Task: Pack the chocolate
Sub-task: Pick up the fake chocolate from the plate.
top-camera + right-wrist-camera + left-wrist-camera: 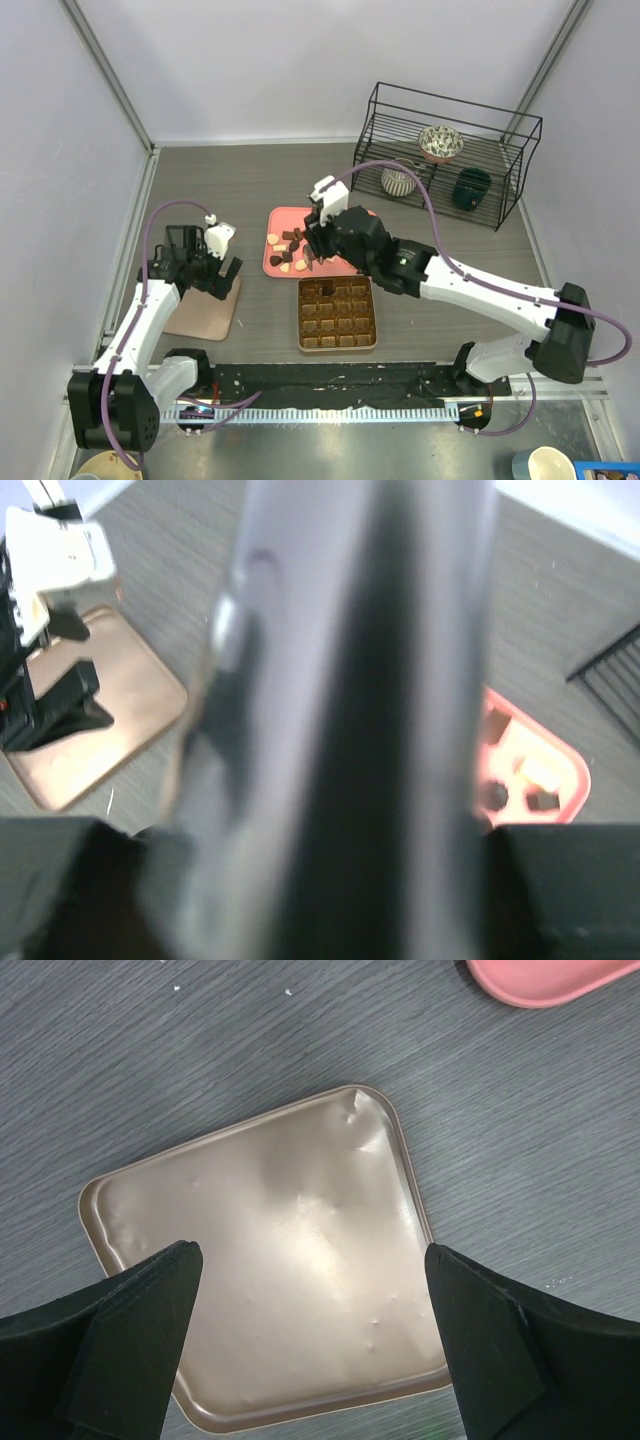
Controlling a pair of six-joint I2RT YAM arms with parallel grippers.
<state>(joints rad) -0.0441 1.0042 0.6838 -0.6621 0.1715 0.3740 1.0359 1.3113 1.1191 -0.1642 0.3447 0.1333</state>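
Note:
Several chocolates (285,250), dark brown, mid-brown and cream, lie on the flat pink tray (290,220). Just in front stands the gold-brown gridded box (337,338), with one dark chocolate (325,291) in a far-row cell. My right gripper (317,256) hangs over the tray's near edge, close to the box's far rim. A blurred dark shape fills the middle of the right wrist view, but its jaws show at the bottom corners; only the tray (565,770) and two chocolates (495,795) show at the right. My left gripper (218,272) is open and empty above the gold lid (280,1210).
The flat gold lid (205,308) lies at the left, under my left gripper (310,1270). A black wire rack (445,150) at the back right holds a bowl and two cups. The pink tray's corner (540,980) shows in the left wrist view.

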